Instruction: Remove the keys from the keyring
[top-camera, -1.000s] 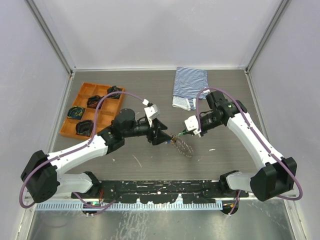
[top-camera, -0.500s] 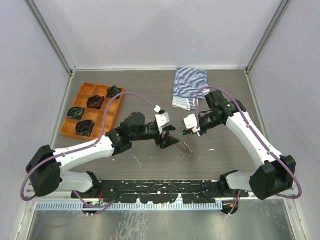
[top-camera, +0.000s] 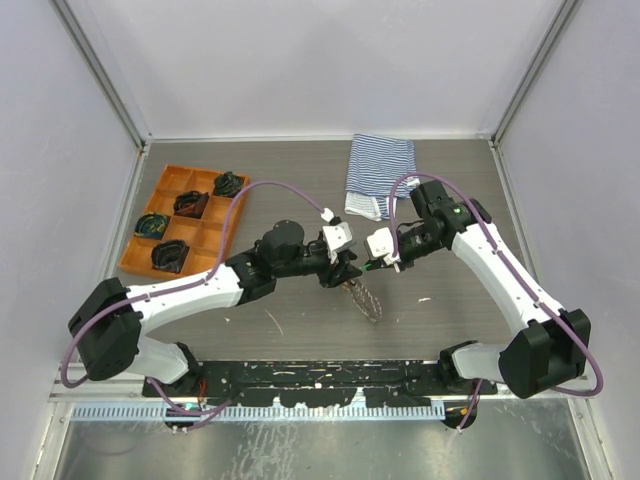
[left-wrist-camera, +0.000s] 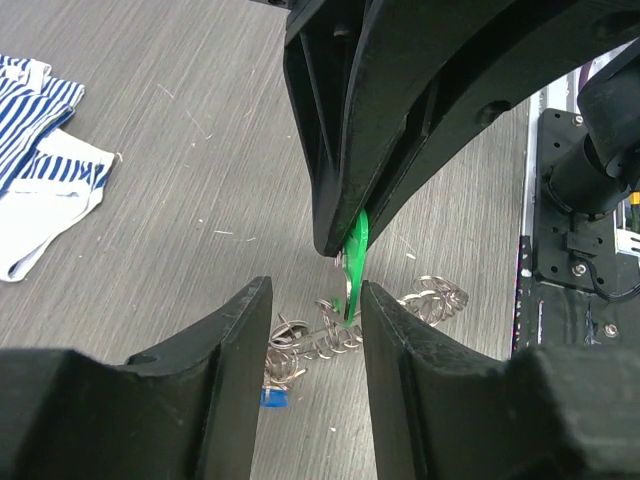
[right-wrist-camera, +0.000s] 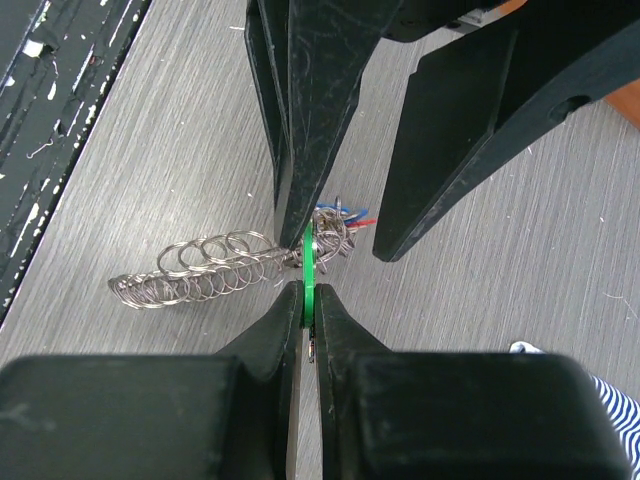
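Observation:
My right gripper (right-wrist-camera: 309, 292) is shut on a green key (right-wrist-camera: 309, 268), held edge-on well above the table. The key joins the keyring, a metal coil chain (right-wrist-camera: 195, 270) hanging in the air, with red and blue keys (right-wrist-camera: 345, 215) bunched behind it. In the top view the chain (top-camera: 366, 297) runs down from where both grippers meet. My left gripper (left-wrist-camera: 315, 300) is open and its fingers straddle the green key (left-wrist-camera: 355, 245), which sits close to the right finger. A blue key (left-wrist-camera: 272, 397) hangs below, beside the chain (left-wrist-camera: 330, 340).
An orange tray (top-camera: 150, 215) with dark bundles stands at the left. A striped blue-white cloth (top-camera: 380, 170) lies at the back, also in the left wrist view (left-wrist-camera: 40, 150). A black rail (top-camera: 320, 375) runs along the near edge.
My left gripper has moved right to meet the right gripper and now straddles the green key. The chain has swung closer under the grippers. The right arm has barely moved.

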